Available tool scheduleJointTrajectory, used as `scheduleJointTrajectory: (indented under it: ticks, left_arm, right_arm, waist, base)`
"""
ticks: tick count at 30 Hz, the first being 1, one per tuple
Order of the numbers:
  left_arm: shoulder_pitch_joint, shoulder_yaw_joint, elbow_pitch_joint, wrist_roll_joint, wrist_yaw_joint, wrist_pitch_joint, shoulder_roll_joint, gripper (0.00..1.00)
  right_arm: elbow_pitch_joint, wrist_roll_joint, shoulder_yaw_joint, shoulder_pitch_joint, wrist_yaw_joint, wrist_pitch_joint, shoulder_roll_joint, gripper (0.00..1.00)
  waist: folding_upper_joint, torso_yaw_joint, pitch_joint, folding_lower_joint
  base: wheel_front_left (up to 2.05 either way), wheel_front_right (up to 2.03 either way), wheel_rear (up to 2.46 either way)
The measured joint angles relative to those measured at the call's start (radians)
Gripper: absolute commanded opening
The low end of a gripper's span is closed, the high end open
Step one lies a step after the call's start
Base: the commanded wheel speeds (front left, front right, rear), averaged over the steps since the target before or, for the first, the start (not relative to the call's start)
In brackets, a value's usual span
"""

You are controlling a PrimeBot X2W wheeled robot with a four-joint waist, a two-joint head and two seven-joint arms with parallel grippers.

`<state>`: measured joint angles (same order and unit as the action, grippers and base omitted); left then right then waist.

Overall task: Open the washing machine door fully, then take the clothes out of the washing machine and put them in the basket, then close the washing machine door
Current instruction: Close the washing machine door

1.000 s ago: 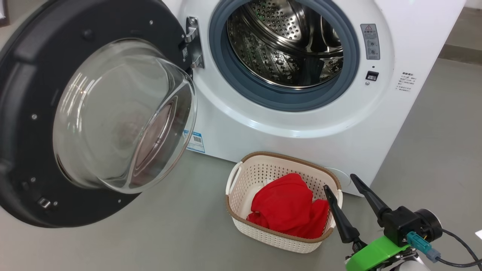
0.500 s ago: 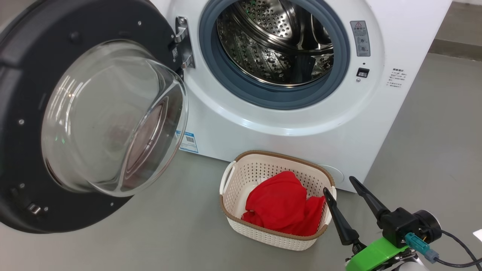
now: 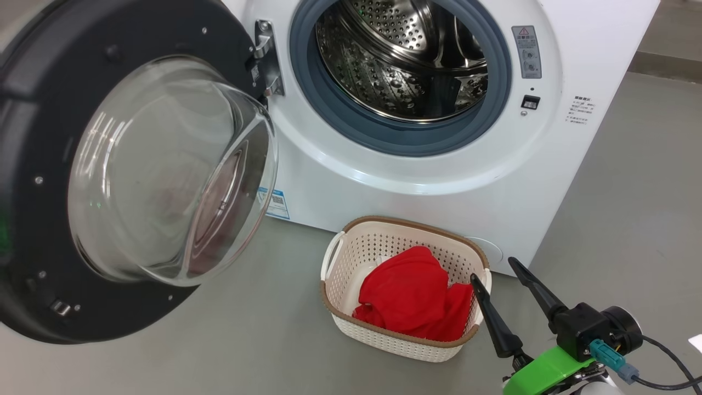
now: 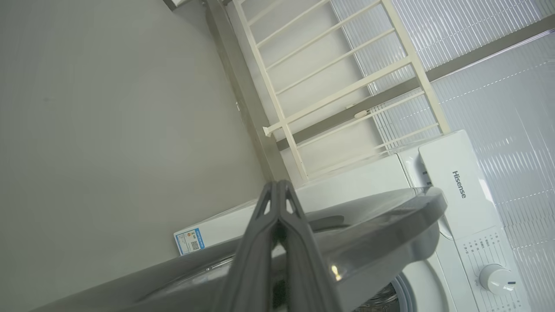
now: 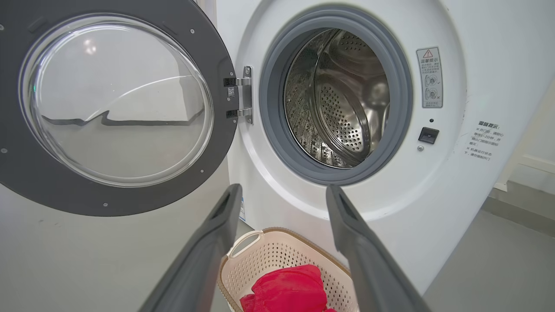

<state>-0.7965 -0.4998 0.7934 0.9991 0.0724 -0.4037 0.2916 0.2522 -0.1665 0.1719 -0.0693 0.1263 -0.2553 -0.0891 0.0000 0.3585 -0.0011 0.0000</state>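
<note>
Basket [image 3: 351, 258] just beside right hand [image 3: 493, 269], perhaps touching.

The right jaws are two long, tapering black fingers [image 3: 492, 315] on a blocky black housing [image 3: 581, 329] and bright green bracket [image 3: 548, 370], with a teal connector [image 3: 606, 351] and black cable [image 3: 661, 345]; the left jaws' grey fingers [image 4: 301, 251] show triangular cut-outs near their tips.

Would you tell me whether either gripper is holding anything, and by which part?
Nothing is held: the right gripper stands open and empty; the left gripper is shut with nothing between its fingers.
</note>
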Motion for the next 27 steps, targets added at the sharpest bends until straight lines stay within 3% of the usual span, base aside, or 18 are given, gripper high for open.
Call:
scheduleJointTrajectory:
  ticks: [6, 16, 27]
  left_arm:
    - [0.041, -0.035, -0.061, 0.076, -0.029, -0.059, -0.034, 0.00]
    - [0.118, -0.062, -0.195, 0.162, -0.029, -0.152, -0.129, 0.00]
    - [0.209, -0.043, -0.415, 0.195, 0.035, -0.222, -0.216, 0.00]
  right_arm:
    - [0.000, -0.001, 0.004, 0.000, 0.000, 0.000, 0.003, 1.00]
    - [0.000, -0.001, 0.004, 0.000, 0.000, 0.000, 0.005, 1.00]
    - [-0.002, -0.010, 0.005, 0.000, 0.000, 0.000, 0.011, 1.00]
  waist:
    - [0.0000, -0.002, 0.001, 0.0000]
    - [0.0000, -0.004, 0.000, 0.0000]
    - [0.0000, -0.008, 0.002, 0.0000]
  base:
    - [0.00, 0.00, 0.00]
    - [0.00, 0.00, 0.00]
    - [0.00, 0.00, 0.00]
